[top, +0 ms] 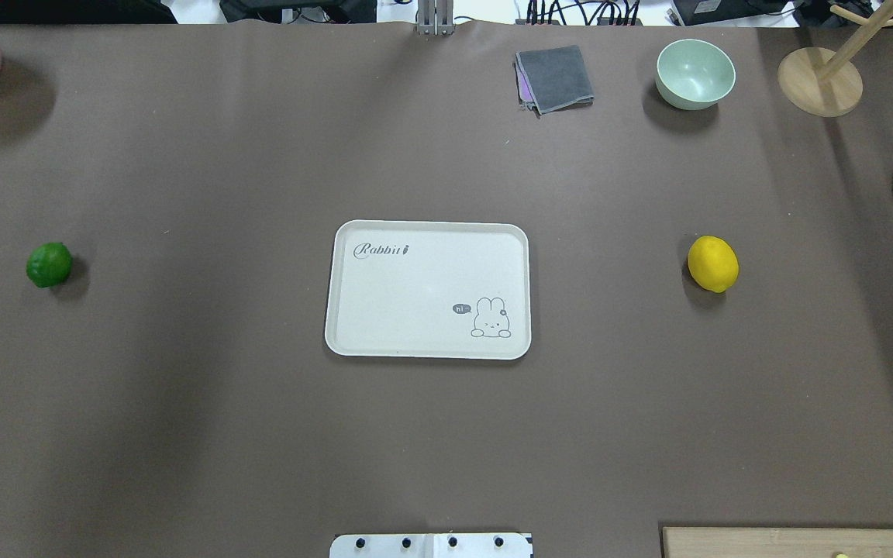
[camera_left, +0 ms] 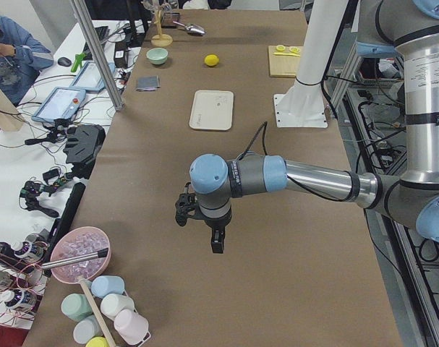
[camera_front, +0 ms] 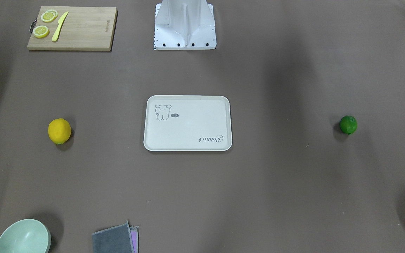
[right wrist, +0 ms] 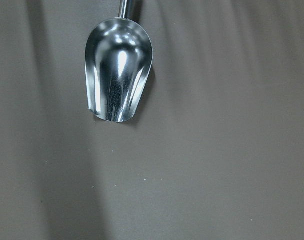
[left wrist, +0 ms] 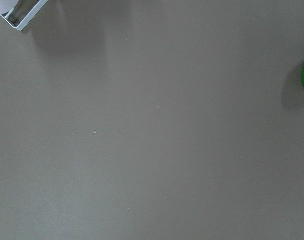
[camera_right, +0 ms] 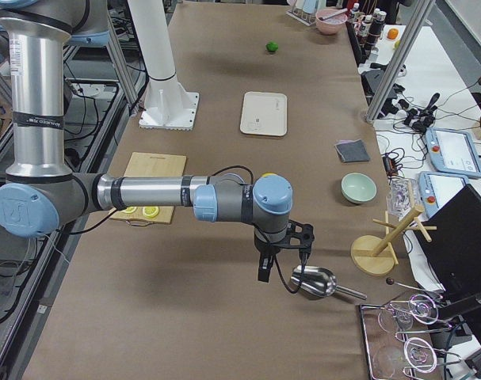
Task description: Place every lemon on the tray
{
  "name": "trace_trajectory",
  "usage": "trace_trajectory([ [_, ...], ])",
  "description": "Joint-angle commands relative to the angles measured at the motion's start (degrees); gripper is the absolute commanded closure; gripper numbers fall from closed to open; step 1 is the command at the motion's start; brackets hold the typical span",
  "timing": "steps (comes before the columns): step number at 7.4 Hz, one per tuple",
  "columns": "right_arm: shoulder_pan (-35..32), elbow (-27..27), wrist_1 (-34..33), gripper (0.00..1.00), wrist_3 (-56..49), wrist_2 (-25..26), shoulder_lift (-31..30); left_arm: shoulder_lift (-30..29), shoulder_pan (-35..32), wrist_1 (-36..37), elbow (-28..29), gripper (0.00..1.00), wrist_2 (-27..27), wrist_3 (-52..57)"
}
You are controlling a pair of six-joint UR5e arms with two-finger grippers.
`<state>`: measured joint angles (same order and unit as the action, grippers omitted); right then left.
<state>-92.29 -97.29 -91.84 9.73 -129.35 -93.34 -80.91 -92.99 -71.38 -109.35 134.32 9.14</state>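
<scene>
The middle tray [top: 415, 294] says "Rabbit". The left tool [camera_left: 216, 244] and right tool [camera_right: 263, 273] show only side-on; I cannot tell wide or narrow.

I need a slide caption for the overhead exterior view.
Bare tray in the centre, green lemon far to its left, yellow lemon to its right, neither on it.

A metal scoop [right wrist: 119, 70] lies on the worktop [right wrist: 217, 175] just beside the right gripper [camera_right: 263, 275]; mint bowl [top: 695, 74], grey cloth [top: 556, 77] and cutting board [camera_front: 83, 30] sit farther off.
</scene>
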Motion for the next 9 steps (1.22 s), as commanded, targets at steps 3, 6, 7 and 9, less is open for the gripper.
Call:
trace_trajectory([
  [3,0.0,-0.1,-0.1,0.0,0.0,0.0,0.0,-0.5,11.7,-10.5,-0.5,0.02,0.2,-19.9],
  [6,0.0,0.0,-0.1,0.0,-0.1,-0.1,0.0,-0.5,22.2,-22.0,1.1,0.03,-0.1,-35.8],
  [7,0.0,0.0,-0.1,0.0,-0.1,-0.4,0.0,-1.7,25.5,-22.2,1.2,0.03,-0.5,-41.0],
  [9,1.7,0.0,0.0,0.0,-0.1,-0.3,0.1,-4.1,28.1,-22.2,1.9,0.05,-0.5,-44.6],
])
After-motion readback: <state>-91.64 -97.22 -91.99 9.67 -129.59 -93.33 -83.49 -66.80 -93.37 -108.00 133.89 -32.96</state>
